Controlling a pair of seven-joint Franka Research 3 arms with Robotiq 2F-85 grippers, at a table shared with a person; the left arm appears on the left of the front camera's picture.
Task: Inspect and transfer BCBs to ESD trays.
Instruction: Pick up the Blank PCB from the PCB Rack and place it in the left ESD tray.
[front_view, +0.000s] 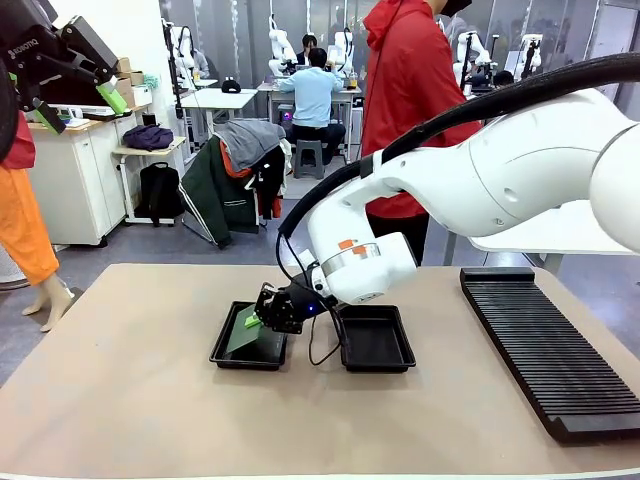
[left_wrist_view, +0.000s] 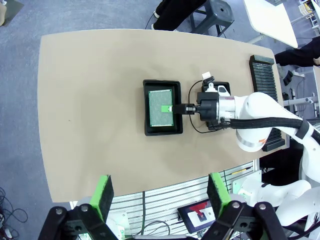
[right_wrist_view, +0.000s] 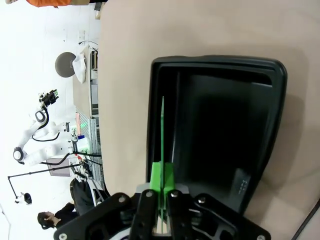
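The broad tan tabletop (front_view: 120, 400) carries everything, and the white right arm (front_view: 500, 180) reaches across it toward picture left. At the table's right side lies a long black ribbed slotted rack (front_view: 550, 350), with nothing visible in its slots. Near the middle, two shallow black rectangular plastic trays sit side by side, just apart. The left-hand tray (front_view: 240, 366) has the thin pale grey-green rectangular board (left_wrist_view: 162, 110) inside its outline, while the right-hand tray (front_view: 378, 368) shows a bare black floor. The board looks tilted, one edge low in the tray and the gripped edge raised; whether it touches the floor I cannot tell. The right gripper (front_view: 262, 318) has its green pads pressed together on that raised edge, pinching the board. The step in hand appears to be laying the board down. It would go best by lowering the wrist until the board lies flat and clear of the flared rim, then letting go and drawing straight back so nothing drags. The left gripper (left_wrist_view: 161, 192) hangs high above the table, fingers spread wide, holding nothing.
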